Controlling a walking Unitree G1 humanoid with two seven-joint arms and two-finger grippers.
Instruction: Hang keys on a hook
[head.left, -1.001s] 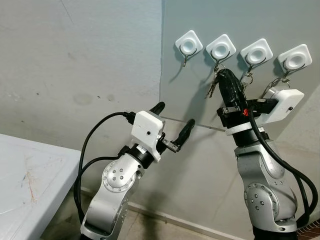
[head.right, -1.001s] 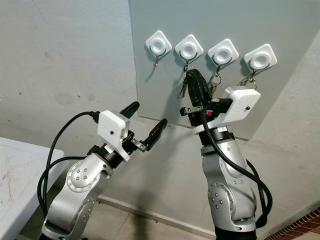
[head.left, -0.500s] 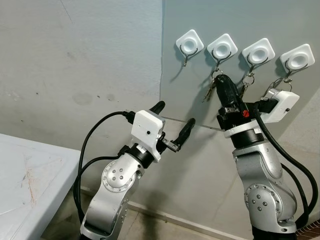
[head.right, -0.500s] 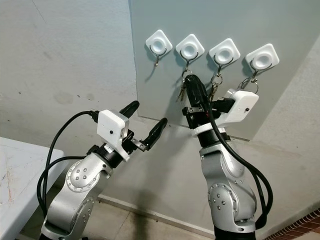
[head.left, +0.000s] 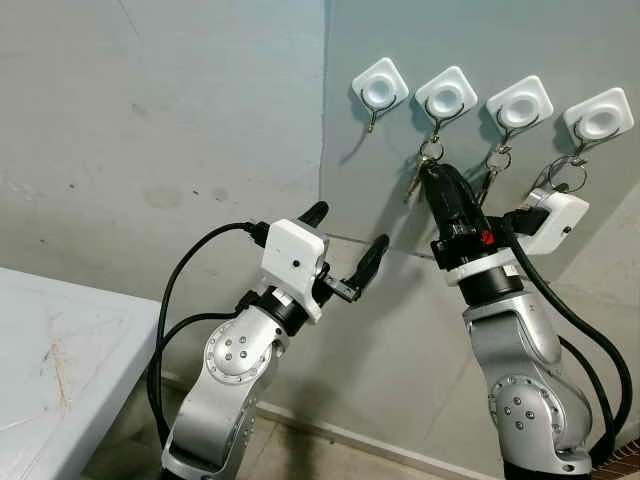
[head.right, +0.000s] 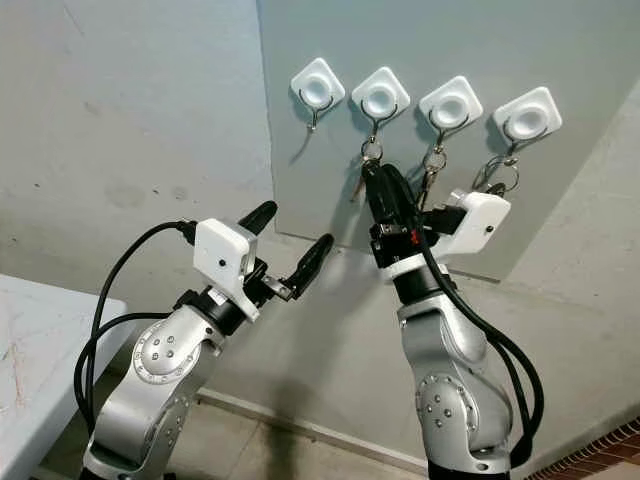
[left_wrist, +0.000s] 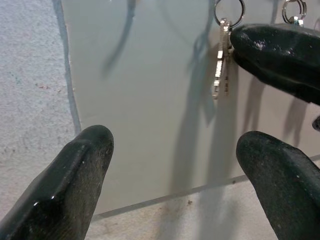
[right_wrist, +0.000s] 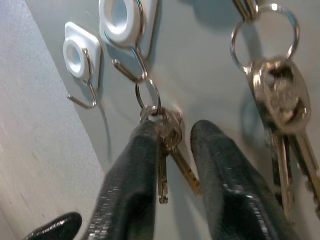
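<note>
**A:** How far along are you?

**B:** Nearly done, I'd say. The keys (right_wrist: 167, 150) hang by their ring (right_wrist: 148, 96) from the second hook (right_wrist: 131, 70), counting from your left. In the right wrist view the ring sits in the hook's curl and the keys dangle below it. So the hanging looks finished; what's left is for you to back the arm away.

**A:** And your right end effector (right_wrist: 172, 137)?

**B:** Just under that hook, pointing up at the wall panel (head.left: 400, 120). Its fingers (right_wrist: 135, 165) are a little apart, with the key heads in the gap. One finger touches or overlaps the keys; the other stands just clear. No firm pinch that I can see, so I'd call it released, jaws parted but narrow.

**A:** Anything beside it?

**B:** Another key bunch (right_wrist: 280, 115) hangs on the next hook to your right, just beside the fingers. Watch you don't snag it on the way out. The hook (right_wrist: 82, 75) to your left is bare.

**A:** Left end effector (head.left: 345, 250)?

**B:** Held up lower down, well apart from the hooks, fingers spread wide, holding nothing. In its wrist view the keys hang up ahead, beyond its tips.
</note>
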